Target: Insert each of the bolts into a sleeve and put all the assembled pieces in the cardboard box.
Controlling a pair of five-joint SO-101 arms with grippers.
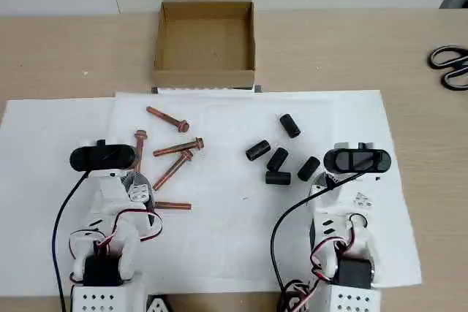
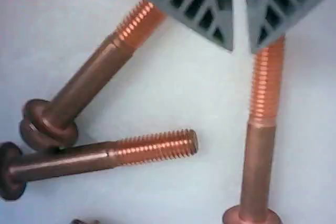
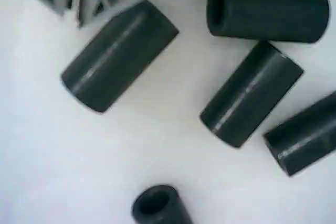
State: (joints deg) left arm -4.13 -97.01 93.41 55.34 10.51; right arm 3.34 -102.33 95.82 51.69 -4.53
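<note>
I log left gripper (image 2: pixel 241 50) clenched empty, one bolt (image 2: pixel 257 145) under its fingertip. Right gripper (image 3: pixel 73 17) clenched empty, sleeve (image 3: pixel 118 56) just beside.

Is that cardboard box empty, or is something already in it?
Empty: the box shows a bare floor from above; the bolts and sleeves lie loose on the paper.

Open-top cardboard box (image 1: pixel 205 77). 5 copper bolts (image 1: pixel 178 147) lie flat, scattered, in front of box to its left. 5 black sleeves (image 1: pixel 277 158) lie unfilled, front-right of box.
</note>
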